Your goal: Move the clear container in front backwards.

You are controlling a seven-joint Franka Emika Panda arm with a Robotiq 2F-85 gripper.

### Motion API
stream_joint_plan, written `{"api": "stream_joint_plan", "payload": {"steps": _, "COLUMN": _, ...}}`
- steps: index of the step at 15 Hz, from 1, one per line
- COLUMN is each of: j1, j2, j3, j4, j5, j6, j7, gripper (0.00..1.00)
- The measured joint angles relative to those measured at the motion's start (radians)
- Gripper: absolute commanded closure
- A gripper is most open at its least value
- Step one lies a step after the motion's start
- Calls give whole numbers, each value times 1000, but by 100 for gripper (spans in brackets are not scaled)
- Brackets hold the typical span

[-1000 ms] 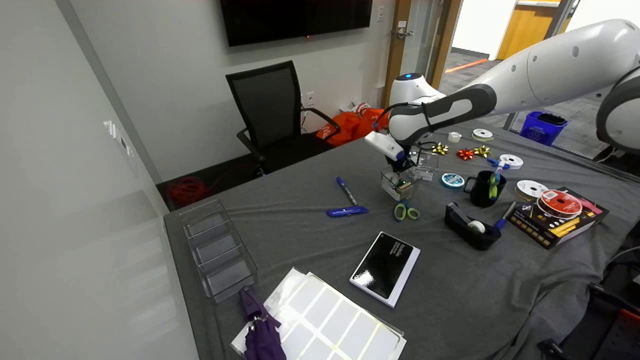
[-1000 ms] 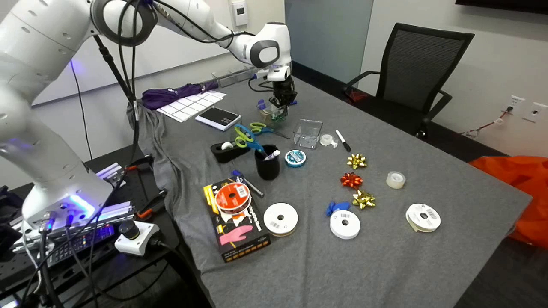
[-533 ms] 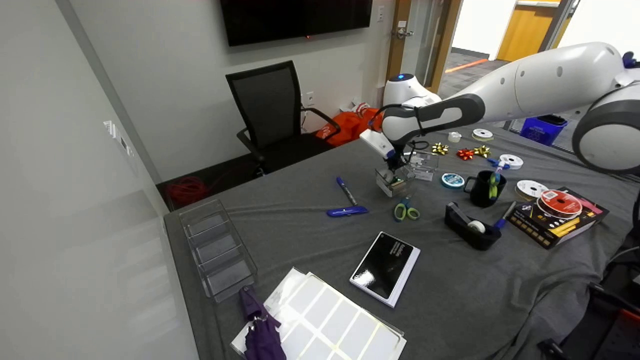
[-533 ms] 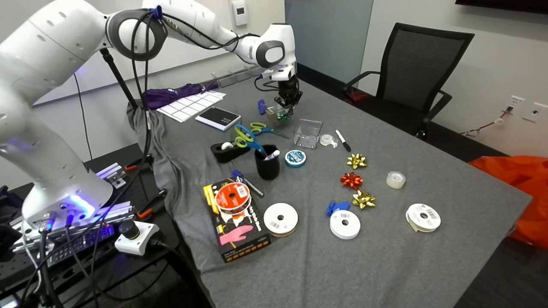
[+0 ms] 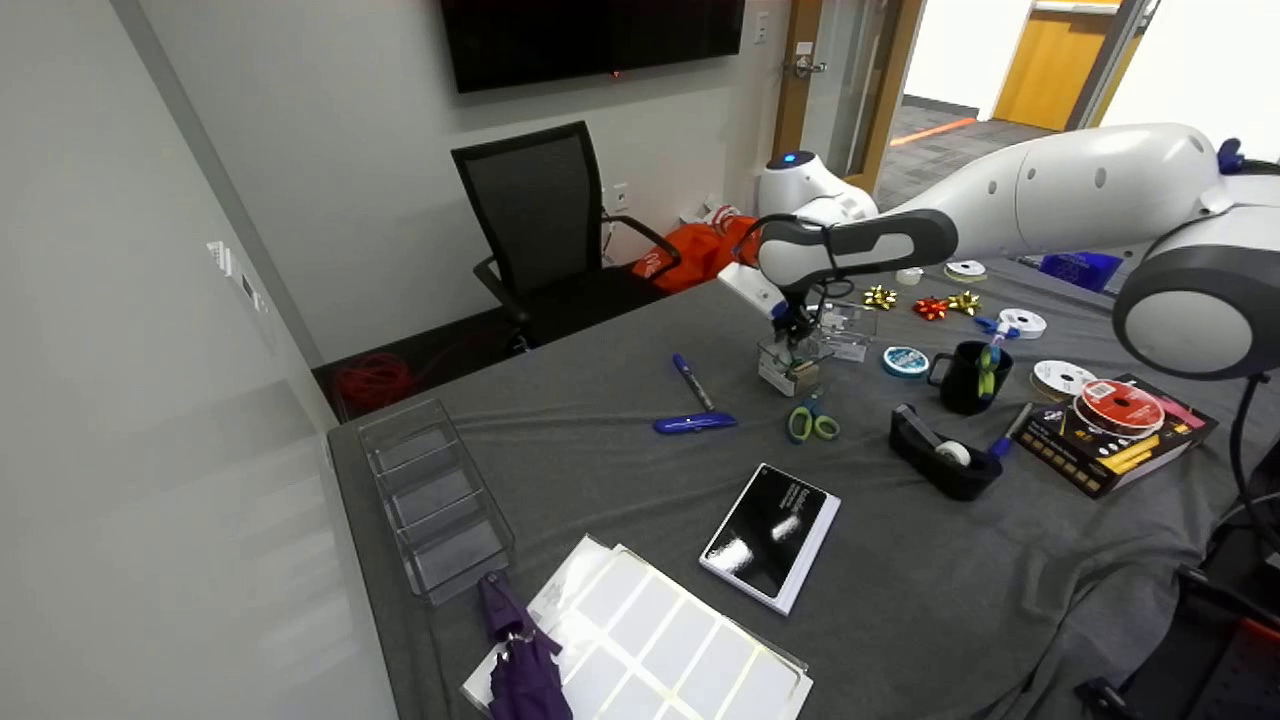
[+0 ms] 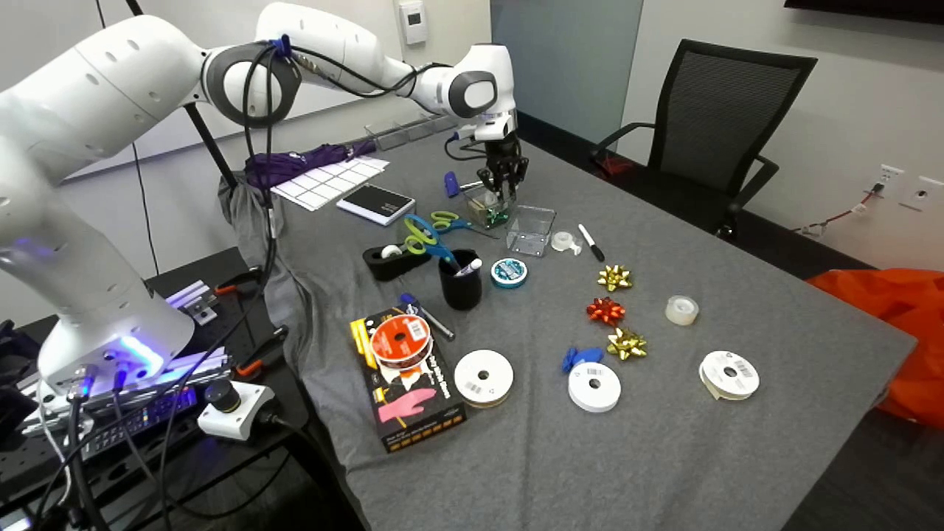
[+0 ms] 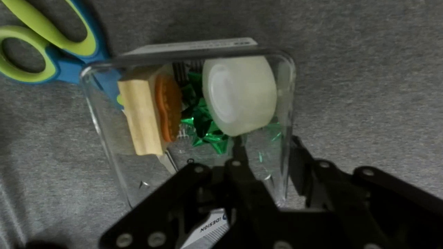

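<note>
The clear container (image 7: pixel 200 53) stands on the grey table; it also shows in both exterior views (image 5: pixel 775 380) (image 6: pixel 483 221). It holds a tape roll (image 7: pixel 249 95), a wooden stamp with an orange face (image 7: pixel 140 117) and a green bow (image 7: pixel 214 140). My gripper (image 7: pixel 267 141) is open around one side wall, one finger inside the container and the other outside. A gap shows between the inner finger and the wall. In both exterior views the gripper (image 5: pixel 795 335) (image 6: pixel 504 188) is low at the container. The arm partly hides its rim there.
Another clear container (image 6: pixel 529 230) stands close to it. Scissors (image 7: pixel 78 58) lie against its corner, their blades showing through the clear plastic. A blue tin (image 5: pixel 905 361), a black mug (image 5: pixel 968 378) and a tape dispenser (image 5: pixel 940 465) stand nearby. A blue cutter (image 5: pixel 695 423) lies opposite.
The container, tilted half a second ago, now sits level and nearer the other clear container. The arm moved along with it, its elbow lower in an exterior view.
</note>
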Motion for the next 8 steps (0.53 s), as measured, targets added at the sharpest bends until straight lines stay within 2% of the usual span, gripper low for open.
{"api": "stream_joint_plan", "payload": {"steps": 5, "j1": -3, "j2": 8, "j3": 2, "j4": 46, "j5": -5, "j6": -35, "j7": -11, "gripper": 1}}
{"api": "stream_joint_plan", "payload": {"steps": 8, "j1": -10, "j2": -2, "j3": 15, "j4": 71, "j5": 14, "j6": -35, "j7": -40, "gripper": 0}}
